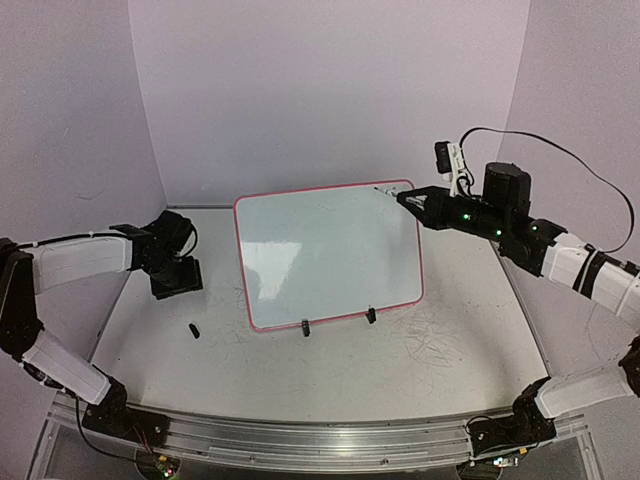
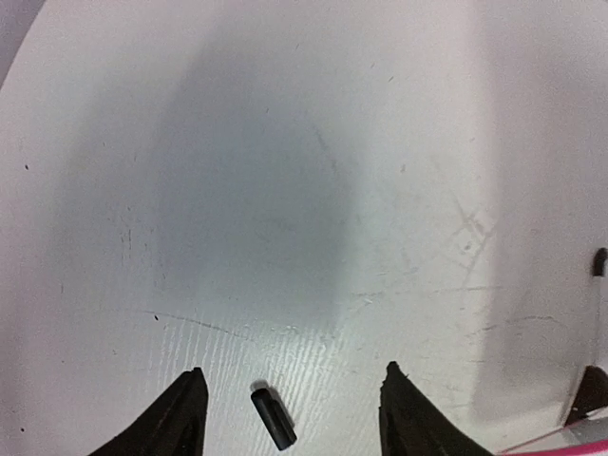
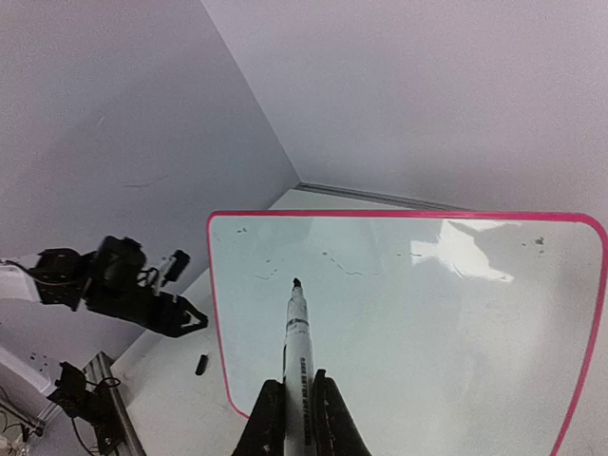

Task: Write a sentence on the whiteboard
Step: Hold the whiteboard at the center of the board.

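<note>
We see the whiteboard [image 1: 330,255] standing near the middle of the table [image 1: 330,375], leaning back on 2 black clip feet [image 1: 306,327] along its lower, near edge. Its red-pink rim frames a white face with glare and a few faint smudges. The right tool [image 1: 405,200] reaches in from the right and is clamped on a black-and-white marker [image 1: 388,192], whose tip sits at the board's upper right corner in the top view. From the right wrist, the marker [image 3: 297,351] runs straight out between the 2 fingers of the tool [image 3: 299,404], its black tip in front of the board [image 3: 427,323]; we cannot tell whether the tip touches the surface. The left tool [image 1: 177,288] hangs over the table to the left of the board, well apart from it, with its fingers spread and nothing between them [image 2: 293,375]. A small black cap [image 2: 273,418] lies on the table just below that gap, and the top view shows the cap [image 1: 192,329] a little nearer than the tool.
</note>
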